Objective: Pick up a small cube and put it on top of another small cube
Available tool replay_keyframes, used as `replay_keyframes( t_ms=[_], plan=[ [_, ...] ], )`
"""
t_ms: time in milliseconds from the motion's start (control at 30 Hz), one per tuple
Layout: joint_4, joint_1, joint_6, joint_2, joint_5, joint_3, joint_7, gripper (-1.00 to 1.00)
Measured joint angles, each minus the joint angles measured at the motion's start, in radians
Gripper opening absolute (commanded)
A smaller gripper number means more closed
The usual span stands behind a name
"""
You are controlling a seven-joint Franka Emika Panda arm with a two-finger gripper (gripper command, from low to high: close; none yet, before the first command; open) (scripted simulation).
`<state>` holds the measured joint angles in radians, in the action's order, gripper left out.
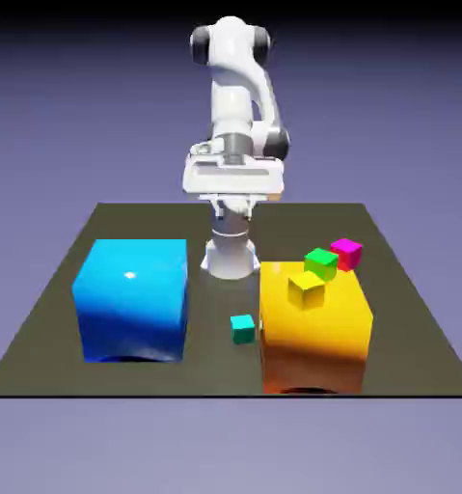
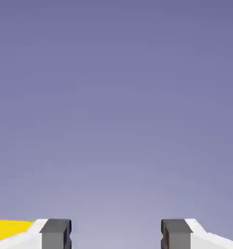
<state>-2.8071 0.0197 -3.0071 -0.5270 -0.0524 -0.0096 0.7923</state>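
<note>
Several small cubes show in the exterior view. A teal cube (image 1: 241,329) lies on the dark table between the two big blocks. A small yellow cube (image 1: 307,288) rests on top of the big orange-yellow block (image 1: 314,338). A green cube (image 1: 321,262) and a magenta cube (image 1: 346,253) sit at that block's far right corner; whether they rest on it or behind it I cannot tell. My gripper (image 1: 232,198) hangs high near the robot's base, far from every cube. In the hand view the gripper (image 2: 116,234) is open, with only backdrop between its fingertips (image 2: 56,233).
A big blue block (image 1: 133,299) stands on the exterior view's left of the table (image 1: 41,318). The orange-yellow block stands on the right; a yellow sliver (image 2: 8,228) of it shows at the hand view's lower left.
</note>
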Motion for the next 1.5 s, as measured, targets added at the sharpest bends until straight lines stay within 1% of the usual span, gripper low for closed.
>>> replay_keyframes(
  t_ms=[533, 567, 800, 833, 900, 1133, 1200, 1233, 1267, 1500],
  plan=[
    [0.038, 0.101, 0.395, 0.567, -0.692, -0.127, 0.676, 0.0],
    [0.038, 0.102, 0.395, 0.568, -0.692, -0.127, 0.676, 0.0],
    [0.113, 0.074, 0.277, 0.798, -0.996, -0.005, 0.437, 0.0],
    [0.119, 0.071, 0.267, 0.818, -1.021, 0.005, 0.417, -1.0],
    [0.119, 0.071, 0.267, 0.818, -1.021, 0.005, 0.417, -1.0],
    [0.044, 0.094, 0.384, 0.587, -0.718, -0.116, 0.656, -1.0],
    [0.038, 0.1, 0.394, 0.568, -0.692, -0.126, 0.675, -1.0],
    [0.049, 0.09, 0.432, 0.55, -0.663, -0.148, 0.688, -1.0],
    [0.066, 0.033, 0.475, 0.52, -0.663, -0.128, 0.716, -1.0],
    [0.184, -0.163, 0.772, 0.309, -0.662, 0.057, 0.919, -1.0]
  ],
)
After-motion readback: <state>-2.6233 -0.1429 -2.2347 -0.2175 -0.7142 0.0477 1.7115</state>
